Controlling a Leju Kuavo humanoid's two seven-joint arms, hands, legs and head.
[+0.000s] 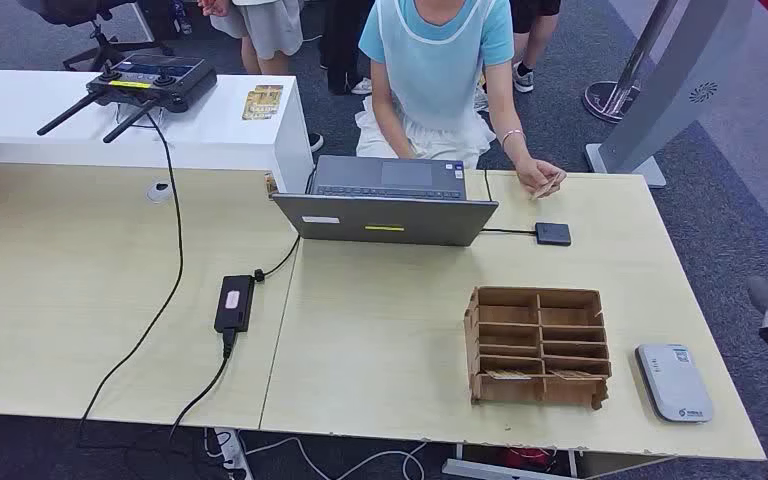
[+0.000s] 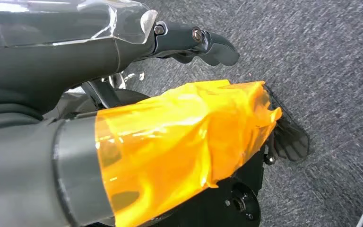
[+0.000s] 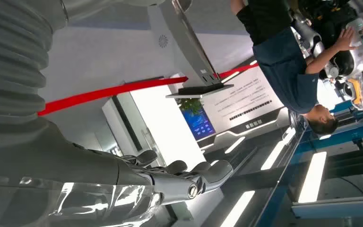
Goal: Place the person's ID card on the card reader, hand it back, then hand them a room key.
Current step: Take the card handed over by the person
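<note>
- Our right hand [image 3: 170,177] holds nothing; its fingers [image 3: 203,172] lie stretched out side by side, and it is lifted up near the right end of the table [image 1: 380,360].
- Our left hand [image 2: 189,127] hangs down over the grey carpet (orange tape is wrapped around its thumb). We see nothing in it, and its fingers are stretched out.
- The person's hand [image 1: 540,178] rests on the far edge of the table and holds a small card, which we think is the ID card [image 1: 550,186].
- The card reader [image 1: 674,382] is the flat grey pad on the near right corner, just beside the brown cardboard rack [image 1: 538,345].
- The room keys look like the thin cards in the rack's low slots, but they are too small to be sure.
- What could go wrong: the card is thin, so our big fingers may pinch it badly and drop it.
- Reaching across, our arm could bump the rack or the laptop [image 1: 385,205].
- We might also put the card on the small black box [image 1: 553,234] by the laptop and not on the reader.
</note>
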